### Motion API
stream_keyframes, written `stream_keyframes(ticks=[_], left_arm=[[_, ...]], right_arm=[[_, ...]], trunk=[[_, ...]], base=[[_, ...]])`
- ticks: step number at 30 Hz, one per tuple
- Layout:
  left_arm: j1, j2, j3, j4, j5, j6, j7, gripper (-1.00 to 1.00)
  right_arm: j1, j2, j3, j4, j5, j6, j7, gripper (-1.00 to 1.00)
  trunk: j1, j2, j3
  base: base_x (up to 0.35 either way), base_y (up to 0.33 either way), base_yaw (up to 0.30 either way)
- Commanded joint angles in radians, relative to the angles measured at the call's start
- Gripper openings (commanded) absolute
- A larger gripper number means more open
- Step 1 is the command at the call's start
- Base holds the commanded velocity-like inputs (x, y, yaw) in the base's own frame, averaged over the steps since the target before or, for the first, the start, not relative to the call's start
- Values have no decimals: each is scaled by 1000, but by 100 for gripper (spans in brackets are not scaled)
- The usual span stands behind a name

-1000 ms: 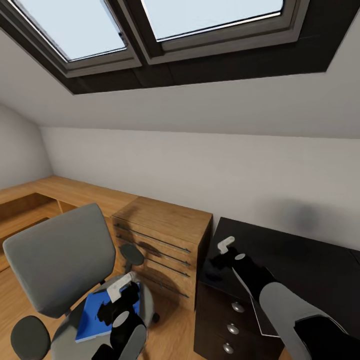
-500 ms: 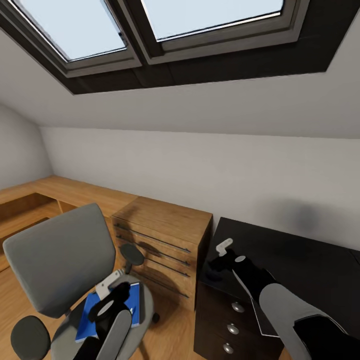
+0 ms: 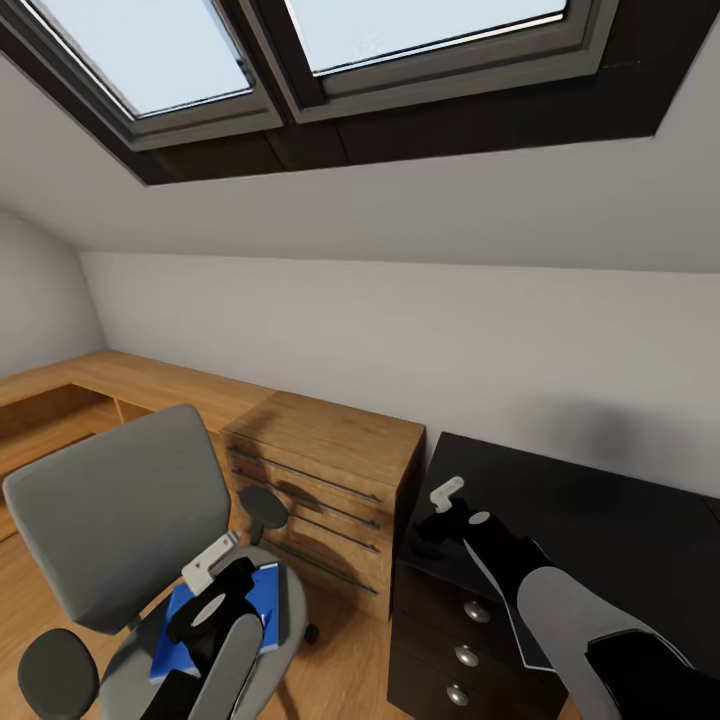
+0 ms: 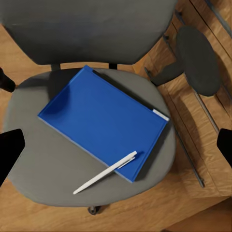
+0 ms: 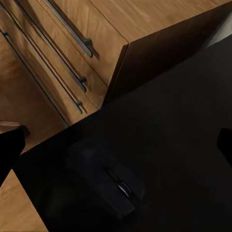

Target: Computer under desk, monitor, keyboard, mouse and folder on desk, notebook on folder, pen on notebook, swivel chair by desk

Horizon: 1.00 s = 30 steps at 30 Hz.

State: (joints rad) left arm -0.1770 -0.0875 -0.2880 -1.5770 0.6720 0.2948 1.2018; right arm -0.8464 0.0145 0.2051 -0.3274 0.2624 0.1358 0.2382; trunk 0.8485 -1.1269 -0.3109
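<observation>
- Hovering over the swivel chair [image 3: 120, 520], the left end effector [image 4: 116, 145] sits spread and empty above the folder [image 4: 101, 121], lined up to lift it; the pen [image 4: 104, 173] lies across the folder's corner.
- Over the desk [image 3: 600, 520], the right end effector [image 5: 116, 145] is spread wide above the mouse [image 5: 113, 181], which rests free.

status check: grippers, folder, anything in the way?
Left gripper open, over chair. Right gripper open over mouse on desk. Folder on seat; pen partly across it.
</observation>
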Motion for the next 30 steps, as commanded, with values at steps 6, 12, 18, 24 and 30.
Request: stream_keyframes(ticks=[6,12,18,24,30], left_arm=[[-1,0,-20,-1,1,10,7,100],[-1,0,-59,-1,1,9,9,100],[-1,1,-63,-4,1,9,9,100],[-1,1,-93,-40,0,7,16,100],[-1,5,-252,-43,-6,0,147,100]], right_arm=[[-1,1,1,-12,13,42,121,100],[-7,-17,-3,-95,15,181,248,100],[-19,-41,-15,-96,7,202,279,100],[-20,-43,-12,-92,9,221,276,100],[-20,-40,-13,-89,7,210,236,100]], trunk=[[23,-43,-20],[46,-85,-39],[58,-106,-48],[58,-106,-48],[58,-106,-48]], base=[[0,0,0],[0,0,0],[0,0,0],[0,0,0],[0,0,0]])
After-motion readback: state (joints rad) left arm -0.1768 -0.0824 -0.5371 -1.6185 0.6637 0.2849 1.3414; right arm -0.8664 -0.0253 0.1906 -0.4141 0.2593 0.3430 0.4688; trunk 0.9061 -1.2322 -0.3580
